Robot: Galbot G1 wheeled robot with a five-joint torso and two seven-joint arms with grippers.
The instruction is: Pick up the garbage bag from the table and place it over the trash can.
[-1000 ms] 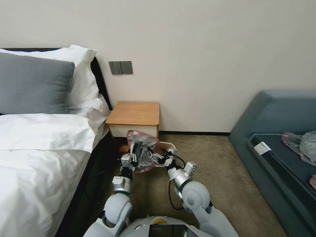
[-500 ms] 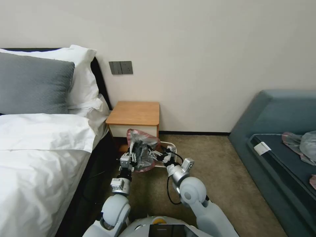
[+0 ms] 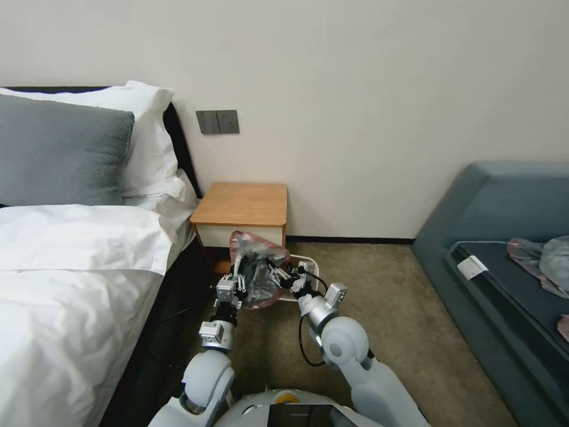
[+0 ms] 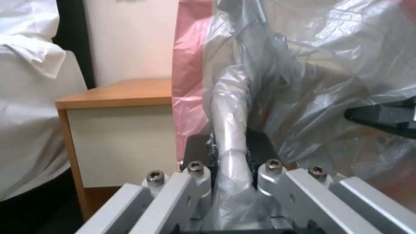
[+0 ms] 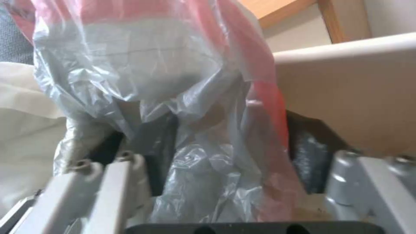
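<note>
The garbage bag [image 3: 259, 268], grey film with pink edges, hangs bunched over the near left corner of the beige trash can [image 3: 306, 261], in front of the wooden table [image 3: 243, 204]. My left gripper [image 3: 238, 280] is shut on a twisted strip of the garbage bag [image 4: 229, 130], with the table [image 4: 117, 94] behind it. My right gripper [image 3: 278, 274] reaches into the bag from the right. Its fingers [image 5: 307, 162] stand wide apart, open, with loose garbage bag [image 5: 208, 156] film between them and the trash can [image 5: 355, 97] wall beside them.
A bed [image 3: 71, 267] with white sheets lies close on the left. A blue-grey sofa [image 3: 510, 237] on the right carries a plastic wad [image 3: 548, 258]. Brown carpet [image 3: 385, 296] stretches between bin and sofa. The wall stands right behind the table.
My right arm has moved only a little, its gripper staying at the bag. The left gripper holds the bag in nearly the same place.
</note>
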